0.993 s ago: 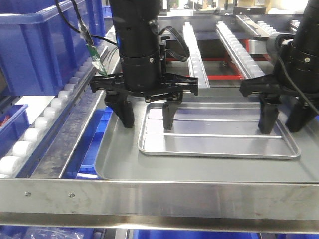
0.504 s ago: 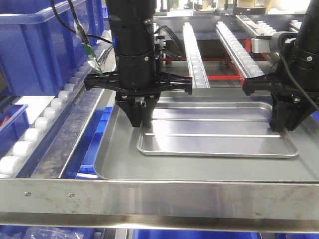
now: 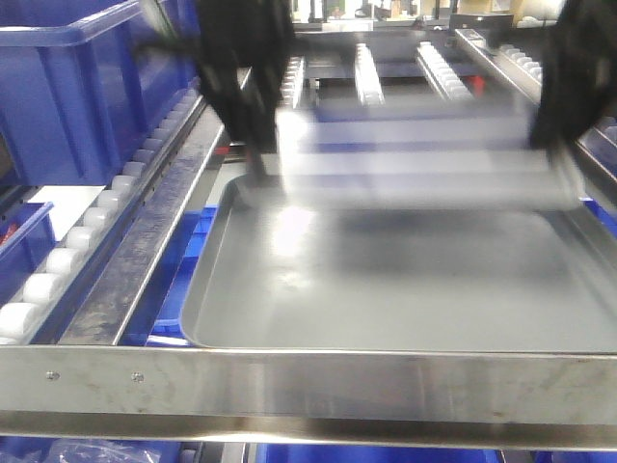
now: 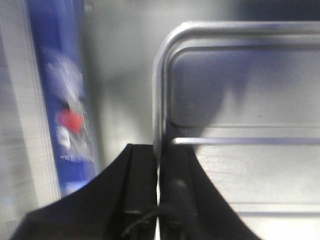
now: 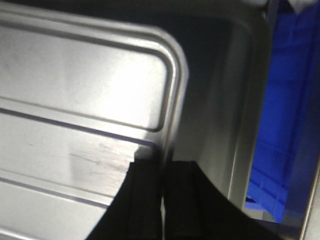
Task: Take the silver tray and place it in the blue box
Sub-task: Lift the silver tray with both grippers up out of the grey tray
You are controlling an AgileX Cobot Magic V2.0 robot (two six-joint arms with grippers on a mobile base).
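Observation:
The silver tray hangs blurred in the air above the dull grey tray, held at both ends. My left gripper is shut on its left rim, and the left wrist view shows the jaws pinching that rim of the silver tray at the left gripper. My right gripper is shut on the right rim; in the right wrist view the silver tray is clamped at the right gripper. A blue box stands at the left on the roller lane.
White roller rails run along the left, and more rollers run at the back. A steel front rail crosses the foreground. Blue bins show below and to the right.
Both grippers closed on the silver tray's end rims, then lifted it off the grey tray; it now hangs higher and farther back, blurred by motion.

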